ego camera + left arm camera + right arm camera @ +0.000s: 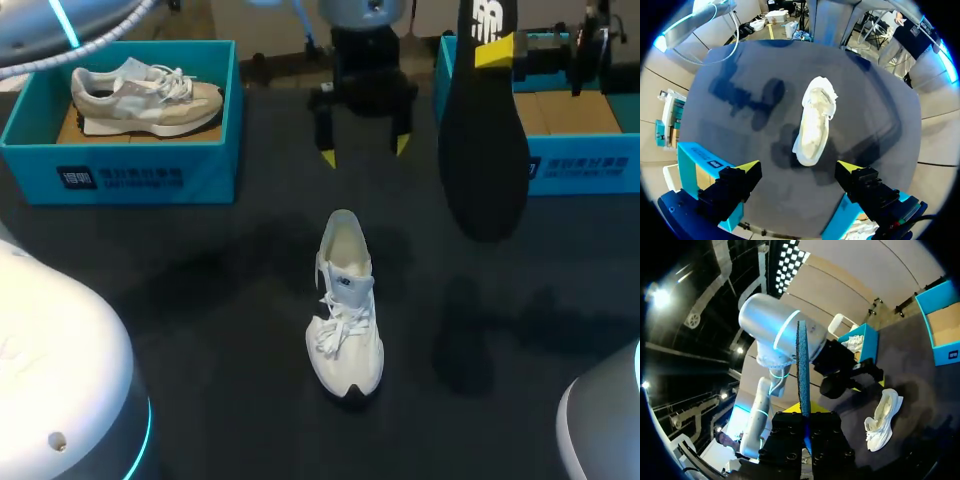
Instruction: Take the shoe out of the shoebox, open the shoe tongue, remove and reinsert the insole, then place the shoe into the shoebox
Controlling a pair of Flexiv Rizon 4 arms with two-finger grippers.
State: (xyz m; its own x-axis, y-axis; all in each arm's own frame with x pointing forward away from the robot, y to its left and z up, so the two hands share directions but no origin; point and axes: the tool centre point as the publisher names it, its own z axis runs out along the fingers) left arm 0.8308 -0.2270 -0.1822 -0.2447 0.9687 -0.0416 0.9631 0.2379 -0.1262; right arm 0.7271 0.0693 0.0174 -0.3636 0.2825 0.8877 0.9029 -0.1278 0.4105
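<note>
My left claw (364, 150) hung above the desk (200, 300), its two yellow-tipped fingers spread wide with nothing between them. Below and just ahead of it the white shoe (345, 310) lay upright on the dark top, out of any box, heel end nearer that claw and toe pointing away. My right claw (497, 48) was clamped on the black insole (482, 140) near one end, and the rest of the insole hung down below the claw. A blue shoebox (130, 172) holding another pale shoe (145, 98) stood off to one side of my left claw, and a second shoebox (585, 160) stood just beside the hanging insole.
</note>
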